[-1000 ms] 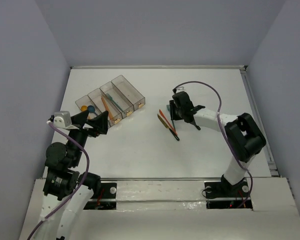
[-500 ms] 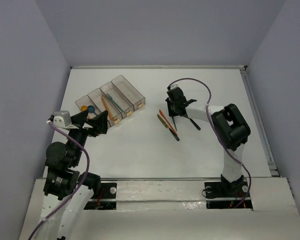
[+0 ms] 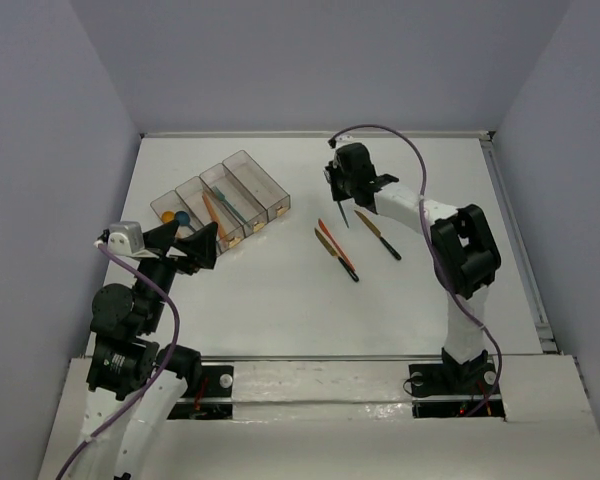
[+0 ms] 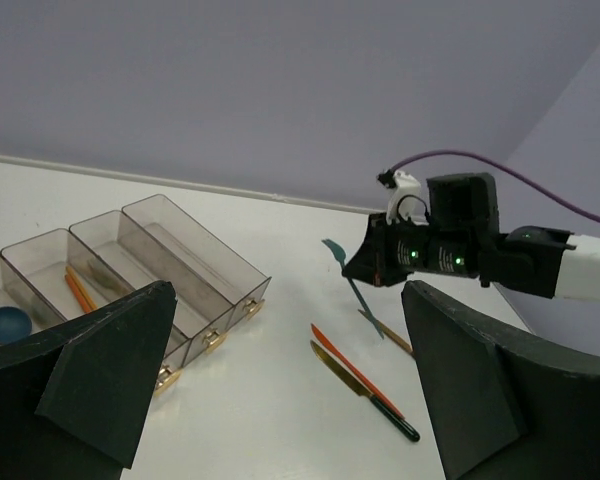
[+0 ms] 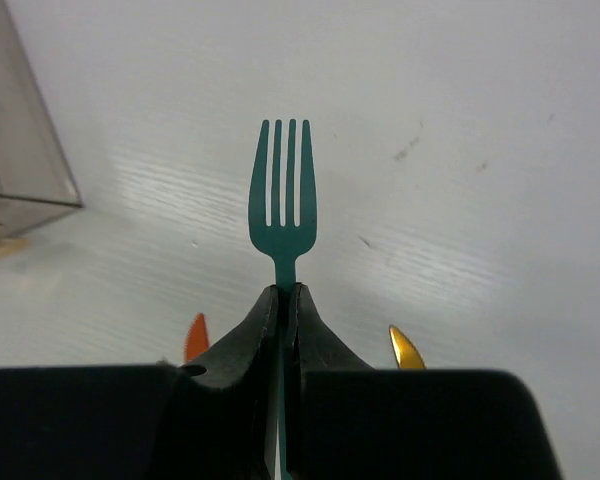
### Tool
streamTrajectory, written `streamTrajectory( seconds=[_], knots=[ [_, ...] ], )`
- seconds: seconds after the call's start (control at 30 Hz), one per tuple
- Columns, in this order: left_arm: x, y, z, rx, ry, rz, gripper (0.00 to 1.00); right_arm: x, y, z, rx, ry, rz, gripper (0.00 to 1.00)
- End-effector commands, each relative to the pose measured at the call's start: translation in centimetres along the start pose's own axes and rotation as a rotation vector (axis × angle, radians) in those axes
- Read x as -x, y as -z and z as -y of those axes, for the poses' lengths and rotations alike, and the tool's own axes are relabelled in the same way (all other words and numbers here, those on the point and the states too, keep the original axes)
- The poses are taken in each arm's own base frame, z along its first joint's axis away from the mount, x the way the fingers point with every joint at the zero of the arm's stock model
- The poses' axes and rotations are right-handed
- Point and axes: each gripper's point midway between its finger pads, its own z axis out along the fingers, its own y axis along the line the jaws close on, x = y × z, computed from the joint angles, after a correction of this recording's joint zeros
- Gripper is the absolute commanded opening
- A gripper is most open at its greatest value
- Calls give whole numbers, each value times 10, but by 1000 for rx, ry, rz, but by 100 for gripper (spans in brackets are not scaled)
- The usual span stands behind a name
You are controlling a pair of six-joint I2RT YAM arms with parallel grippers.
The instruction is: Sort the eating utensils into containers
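Right gripper [image 5: 283, 300] clamped on the teal fork [image 5: 283, 200] by its handle, tines pointing straight out past the fingertips, apparently clear of the table [image 3: 280, 300]. Containers [image 3: 265, 190] lie well off to its left (nearer the left gripper [image 3: 195, 245], which stands wide open). Judgement: the fork's long axis must be turned to match theirs.

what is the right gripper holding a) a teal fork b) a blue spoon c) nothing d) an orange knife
a, the right gripper is shut on the handle of a teal fork, whose tines stick out in front of it.
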Motion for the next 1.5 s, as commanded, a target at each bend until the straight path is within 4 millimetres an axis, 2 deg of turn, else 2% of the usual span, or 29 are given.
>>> streamTrajectory(
  seconds=[0.0,0.07,0.1,0.17,0.2,0.3,0.33,0.4,0.47,0.6,0.63,0.67,0.73,0.83,0.93,1.03,1.13,1.2,1.23,1.3,1.33,1.37,1.4,1.47],
  knots=[
    [8,-5,7,-33,-1,31,99,115,58,-51,269,-10,291,0],
    [6,-7,5,-28,-4,24,99,128,68,-68,344,-34,330,0],
    [5,-7,5,-28,-4,22,99,141,77,-95,430,-24,380,0],
    [5,-8,5,-26,-5,18,99,148,81,-117,505,-34,403,0],
    [4,-8,5,-25,-5,15,99,153,80,-138,569,-33,415,0],
    [3,-9,5,-25,-5,12,99,160,77,-170,653,-22,424,0],
    [3,-9,5,-25,-3,12,99,164,75,-187,683,-16,435,0],
    [2,-9,5,-25,-5,10,99,163,67,-200,715,-12,411,0],
    [3,-9,5,-27,-5,9,99,164,58,-222,735,-14,394,0],
    [2,-9,6,-33,-5,7,99,165,46,-243,769,-20,406,0],
    [2,-9,6,-35,-5,6,99,171,46,-245,775,-27,424,0],
    [3,-9,7,-38,-5,8,99,163,37,-253,781,-29,412,0],
    [2,-9,7,-38,-5,6,99,164,29,-256,779,-40,418,0],
    [3,-8,7,-39,-5,9,99,161,20,-273,796,-36,425,0],
    [3,-8,7,-38,-5,11,99,161,12,-280,787,-31,440,0],
    [4,-8,7,-37,-5,12,99,156,0,-280,768,-36,434,0],
    [3,-8,7,-40,-5,11,99,148,-12,-277,739,-39,417,6],
    [3,-8,7,-40,-5,11,99,138,-20,-277,727,-33,391,21],
    [4,-8,8,-41,-5,14,99,145,-15,-278,733,-40,397,35],
    [3,-8,7,-40,-5,12,99,145,-11,-277,729,-45,368,43],
    [3,-9,8,-41,-5,10,99,154,-2,-276,734,-46,383,48],
    [3,-9,8,-41,-5,10,99,159,5,-275,737,-43,393,50],
    [2,-9,8,-42,-6,8,99,179,28,-272,742,-42,435,51],
    [3,-10,7,-38,-5,10,99,193,47,-266,732,-25,468,51]
  ],
)
